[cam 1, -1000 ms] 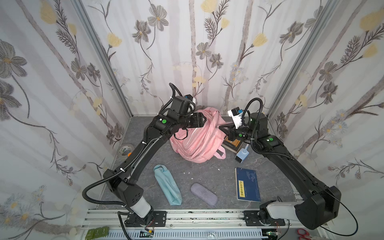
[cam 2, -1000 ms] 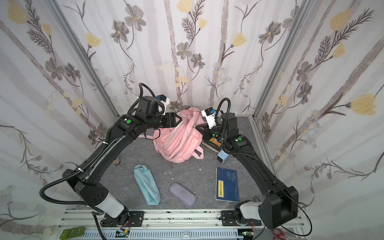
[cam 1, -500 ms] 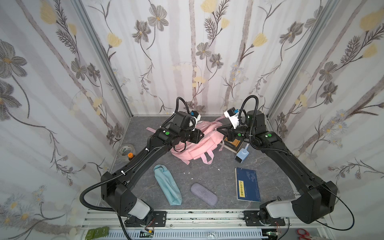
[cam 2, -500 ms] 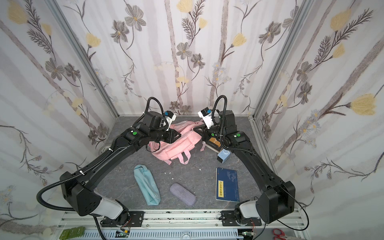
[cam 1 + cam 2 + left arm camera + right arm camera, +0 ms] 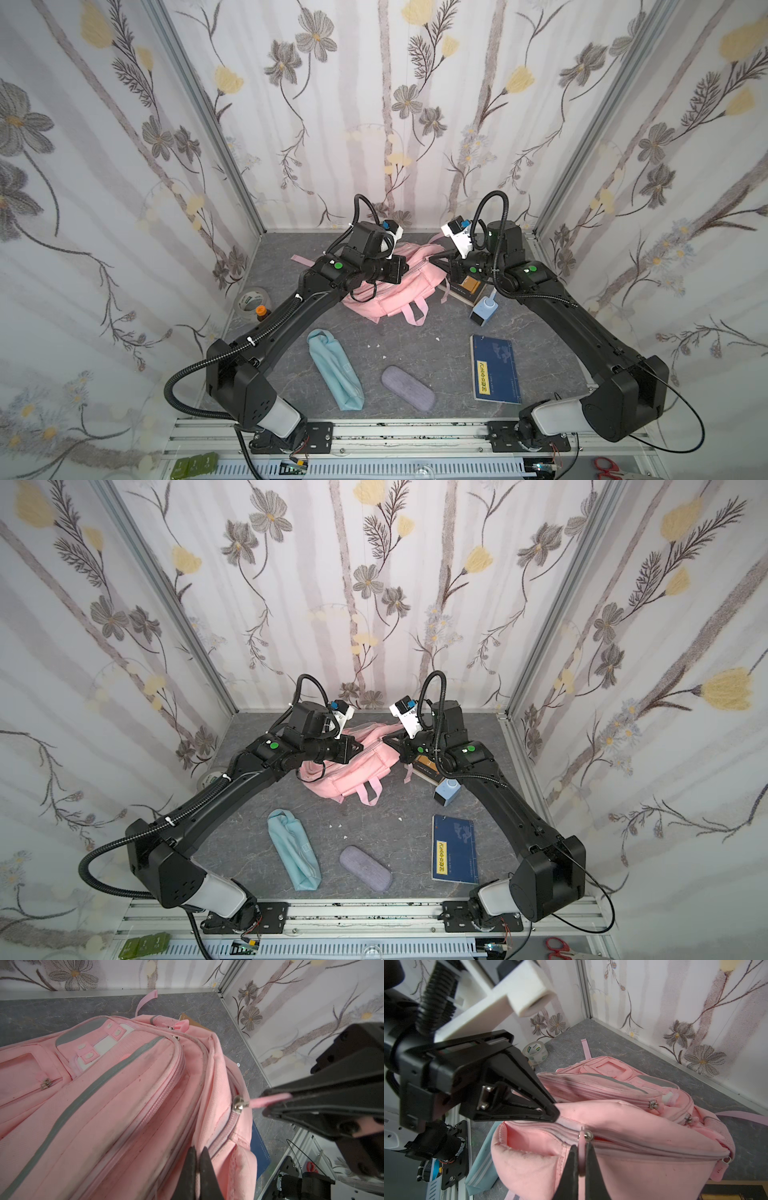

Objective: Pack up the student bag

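Robot arms bracket the student bag (image 5: 399,286) at the back of the grey desk (image 5: 436,328), where it lies with its front pockets up, between the two wrists in both top views. At far left, a tape roll (image 5: 251,300) and a small orange-capped bottle (image 5: 260,311) sit by the wall, and a light-teal pouch (image 5: 334,374) lies nearer the front. The left jaws are closed, pinching the bag's pink cloth beside the main zip (image 5: 224,1132); how much cloth they have is hard to tell. A purple case (image 5: 408,388) lies front and centre. The right jaws are clamped on the pink zip pull (image 5: 582,1159), just below its silver slider (image 5: 588,1135), and the main compartment looks partly open. At right, a brown-covered book (image 5: 469,286) lies partly under the right arm, with a pale blue bottle-like item (image 5: 484,309) just beside it and a dark blue notebook (image 5: 495,368) nearer the front. Nothing appears packed yet. The likely risks are that the thin pull slips from the right jaws as the zip is drawn, or that the left pinch gives way. The soft bag would then drag along, bunching its cloth and jamming the slider. The book close by could also get shoved.
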